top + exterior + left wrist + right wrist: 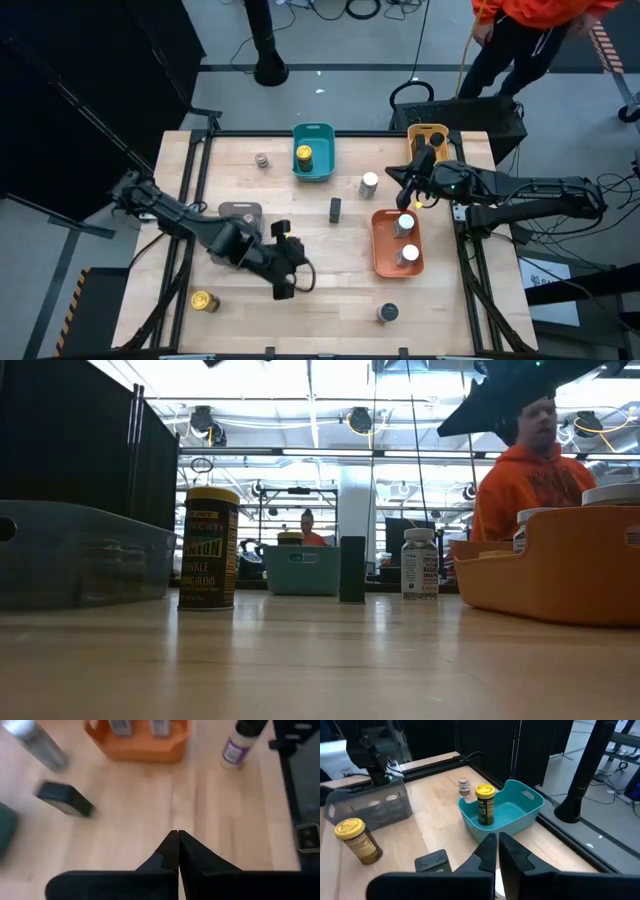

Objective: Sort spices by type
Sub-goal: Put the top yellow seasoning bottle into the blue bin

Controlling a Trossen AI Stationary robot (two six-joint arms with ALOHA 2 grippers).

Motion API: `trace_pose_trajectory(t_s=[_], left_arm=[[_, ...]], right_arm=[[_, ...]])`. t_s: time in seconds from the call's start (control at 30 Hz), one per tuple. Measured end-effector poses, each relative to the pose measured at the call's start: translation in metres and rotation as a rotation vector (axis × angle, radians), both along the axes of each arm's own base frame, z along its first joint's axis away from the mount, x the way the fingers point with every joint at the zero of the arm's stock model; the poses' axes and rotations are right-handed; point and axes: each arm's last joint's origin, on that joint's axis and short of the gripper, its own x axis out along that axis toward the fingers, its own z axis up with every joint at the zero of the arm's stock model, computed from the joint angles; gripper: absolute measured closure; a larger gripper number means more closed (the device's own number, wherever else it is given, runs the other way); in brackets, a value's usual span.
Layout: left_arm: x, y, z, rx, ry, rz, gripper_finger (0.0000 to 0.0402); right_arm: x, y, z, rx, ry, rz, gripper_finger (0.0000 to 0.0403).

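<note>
My overhead camera looks straight down on the whole table [330,255]. My low one sits at tabletop level, facing the room. Both wrist cameras look close past their fingers; all share the teal tray [314,152].

The yellow-topped jar [208,548] in the low view has a label that partly reads "KLE" and "BLEND".

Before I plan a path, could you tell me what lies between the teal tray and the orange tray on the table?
In the high view, a slim black block stands between the teal tray and the orange tray; a white-topped jar stands nearby.
</note>
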Motion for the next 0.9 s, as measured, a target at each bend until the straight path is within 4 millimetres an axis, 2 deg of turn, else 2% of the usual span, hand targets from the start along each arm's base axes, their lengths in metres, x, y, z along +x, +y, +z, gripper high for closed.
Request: trace_pose_trajectory(t_s=[0.07, 0.17, 0.27, 0.37, 0.6, 0.67, 0.77, 0.9], left_arm=[[-0.001, 0.008, -0.004, -0.024, 0.068, 0.013, 0.0397], [-0.008, 0.018, -0.01, 0.029, 0.171, 0.071, 0.0384], [-0.015, 0.028, -0.015, 0.051, 0.285, 0.132, 0.0354], [-0.021, 0.034, -0.018, 0.065, 0.359, 0.158, 0.0306], [-0.016, 0.041, -0.025, 0.085, 0.343, 0.165, 0.0152], [-0.015, 0.045, -0.028, 0.09, 0.335, 0.178, 0.012], [-0.011, 0.049, -0.036, 0.078, 0.32, 0.178, 0.0095], [-0.008, 0.054, -0.039, 0.054, 0.314, 0.156, 0.0089]], right_arm=[[-0.001, 0.0, 0.0, -0.005, 0.0, 0.003, 0.0403], [-0.003, 0.0, 0.002, 0.014, -0.022, -0.002, 0.0403], [-0.004, 0.001, 0.002, 0.035, -0.023, -0.004, 0.0403], [-0.003, 0.003, 0.001, 0.035, -0.015, 0.006, 0.0403], [-0.003, 0.004, 0.001, 0.039, -0.017, 0.008, 0.0403], [-0.003, 0.004, 0.0, 0.04, -0.011, 0.007, 0.0403], [-0.004, 0.004, -0.001, 0.041, -0.002, 0.007, 0.0403], [-0.004, 0.004, -0.002, 0.042, 0.01, 0.007, 0.0403]])
